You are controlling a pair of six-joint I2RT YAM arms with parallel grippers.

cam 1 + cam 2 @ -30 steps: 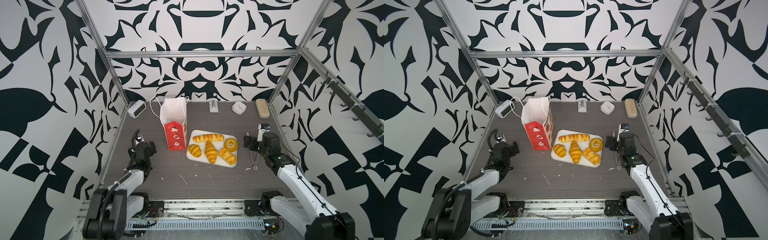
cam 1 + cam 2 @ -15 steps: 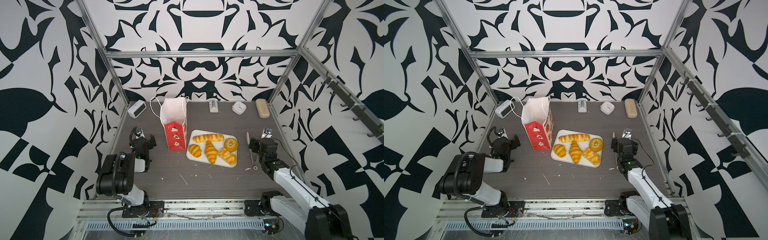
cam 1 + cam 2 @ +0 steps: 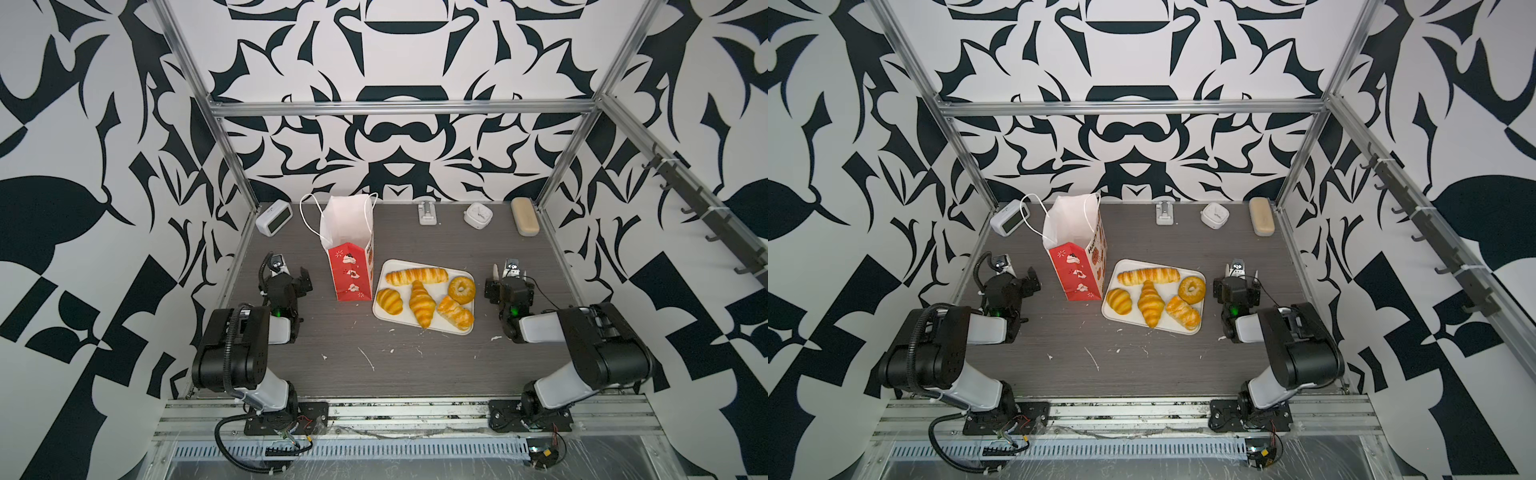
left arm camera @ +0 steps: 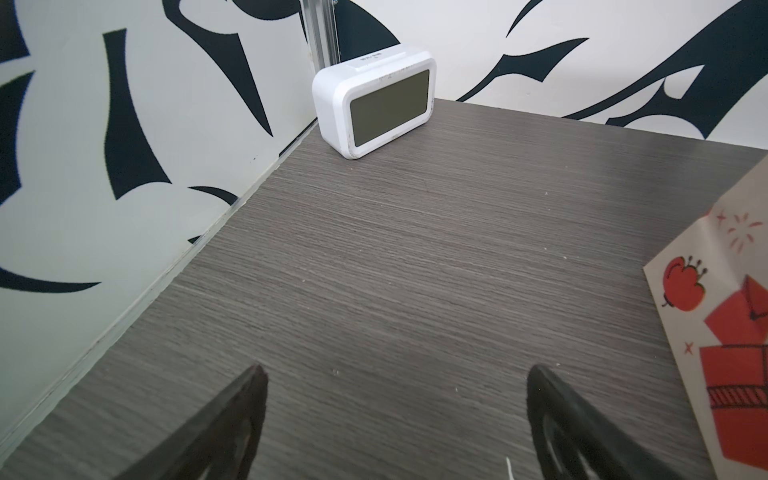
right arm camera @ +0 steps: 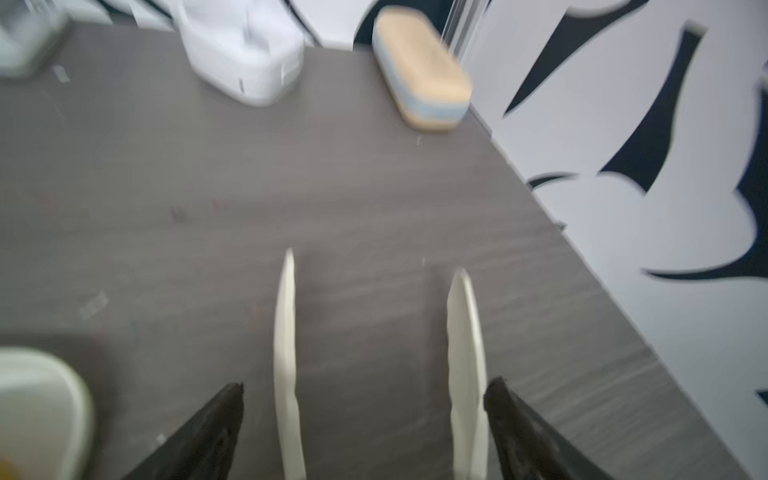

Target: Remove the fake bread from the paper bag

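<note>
On the surface [image 3: 415,374], find the paper bag [image 3: 351,266] upright left of centre, with the white tray [image 3: 399,265] just right of it holding five pieces of fake bread [image 3: 422,303]. Note left claw [image 3: 291,272] left of the bag, right claw [image 3: 508,274] right of the tray, both wide, empty.

**Bread on tray, bag upright**

In a top view I find the paper bag [image 3: 1077,266] standing upright left of centre, mouth open. All five pieces of fake bread [image 3: 1150,307] lie on the white tray [image 3: 1168,292] just right of it. The left gripper [image 3: 1017,272] and right gripper [image 3: 1241,274] sit low at either side, jaws apart, holding nothing.
</note>
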